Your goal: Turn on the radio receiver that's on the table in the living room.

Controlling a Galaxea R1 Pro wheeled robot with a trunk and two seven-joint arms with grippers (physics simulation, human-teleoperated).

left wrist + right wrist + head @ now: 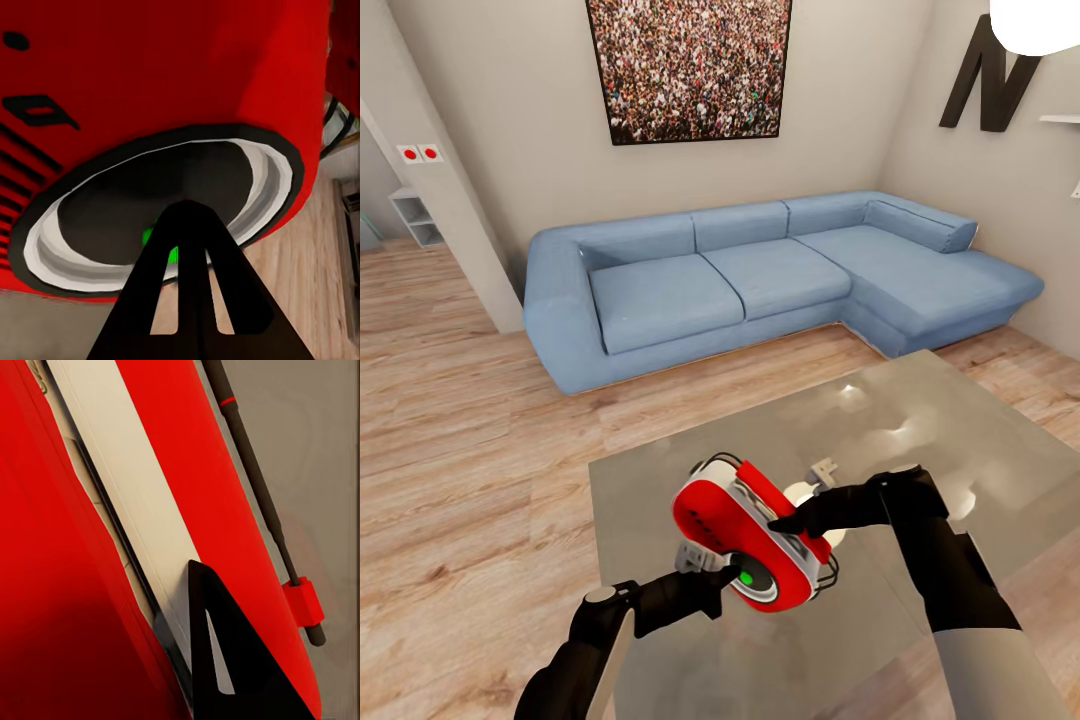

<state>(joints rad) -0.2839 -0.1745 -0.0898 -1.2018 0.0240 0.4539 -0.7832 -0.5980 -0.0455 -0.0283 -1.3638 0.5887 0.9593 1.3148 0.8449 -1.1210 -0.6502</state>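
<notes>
Red and white, the radio receiver (pixel 752 535) sits tilted up off the glossy grey worktop (pixel 960 430), caught between the two tools over the worktop's near corner. The right tool (pixel 778 523) comes in from the side, its dark fingers pressed against the radio's white trim; in the right wrist view one fingertip (pixel 217 660) lies flat on the white band between the red shells, with the thin antenna (pixel 259 495) running just beyond it. It looks clamped on the radio's edge, steadying it, though the second finger is hidden, so the grip is a judgement.

The left tool (pixel 722 578) reaches up from below toward the round dial (pixel 755 578). In the left wrist view its fingers (pixel 187 300) read as drawn together into one point, the tip resting right at the green centre (pixel 159 241) of the dial's recessed ring. It carries nothing.

The step in hand appears to be pressing that green button. To do it well, the left tip should push straight along the dial's axis rather than glancing off the white rim, while the right tool holds firm so the radio does not pivot away from the push. A short, centred press should suffice; sliding sideways risks twisting the radio out of the right tool's hold.
</notes>
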